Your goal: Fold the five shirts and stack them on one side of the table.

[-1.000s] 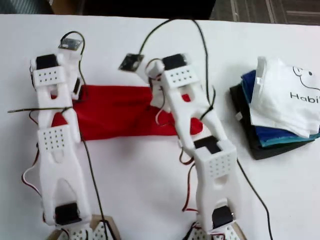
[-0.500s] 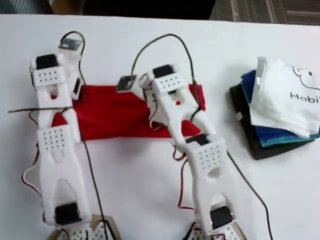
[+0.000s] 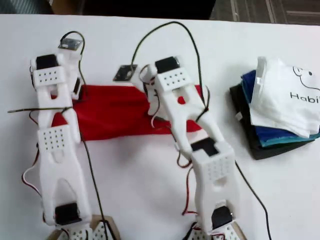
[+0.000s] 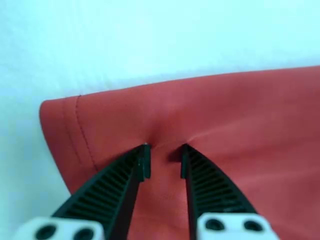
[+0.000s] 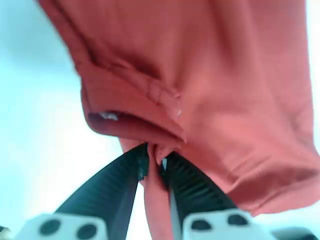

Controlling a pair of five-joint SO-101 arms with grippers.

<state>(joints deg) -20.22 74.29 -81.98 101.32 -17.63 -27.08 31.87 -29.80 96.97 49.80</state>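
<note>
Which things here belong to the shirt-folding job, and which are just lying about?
Part of the job: red shirt; stack of folded shirts; left pincer and right pincer, the right one gripping the red shirt; table.
Just there: arm cables; floor beyond the table.

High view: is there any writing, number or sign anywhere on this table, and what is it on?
On the white shirt atop the stack: one line of dark lettering that runs off the picture's edge, so no whole word can be read. A dark line drawing sits above it.
On the red shirt: no writing that can be seen.
</note>
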